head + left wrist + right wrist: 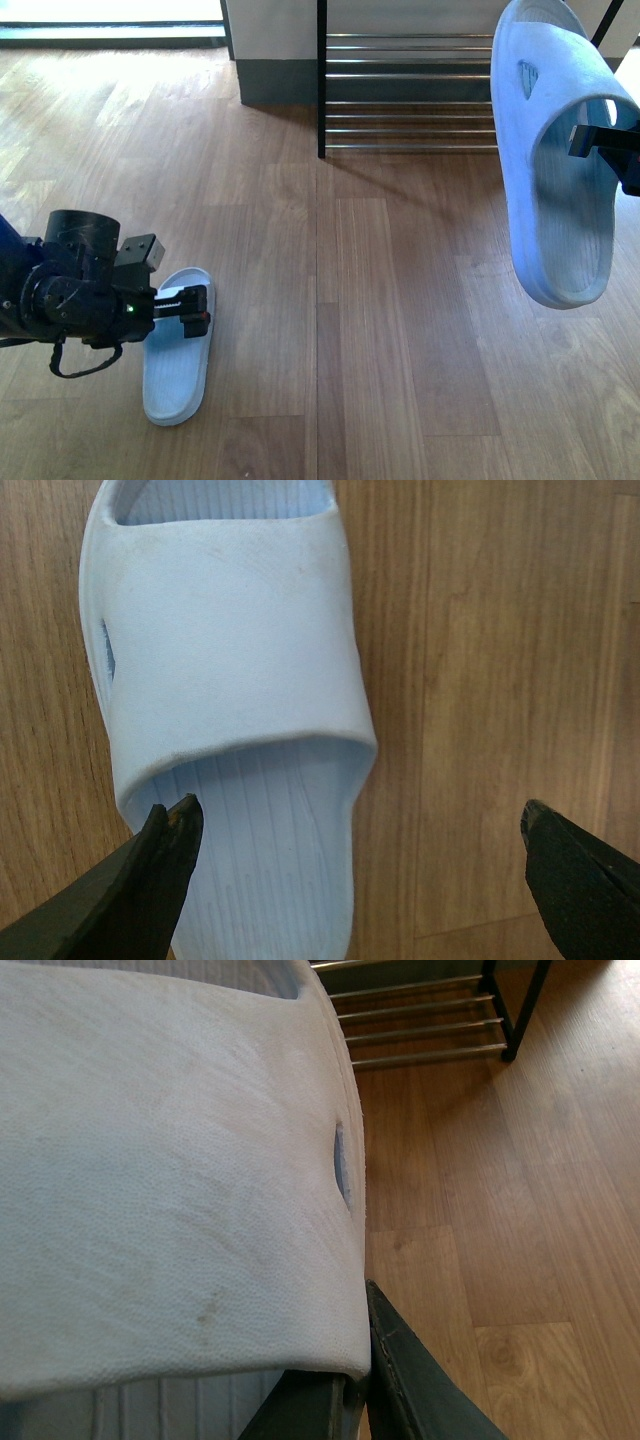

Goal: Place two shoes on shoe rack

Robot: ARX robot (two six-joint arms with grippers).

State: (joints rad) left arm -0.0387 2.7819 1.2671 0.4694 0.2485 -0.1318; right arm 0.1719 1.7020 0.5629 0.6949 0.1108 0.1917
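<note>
Black left arm [60,290]
A green light [130,307] is glowing behind the tapered fingers [150,890] of the left gripper [197,308], a black cable [80,367] looping below.

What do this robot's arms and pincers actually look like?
Both are black. The left arm has chunky round joints, a tiny green light and a looping black cable. The left gripper's fingers are black wedges tapering to points; the right gripper looks blocky.
</note>
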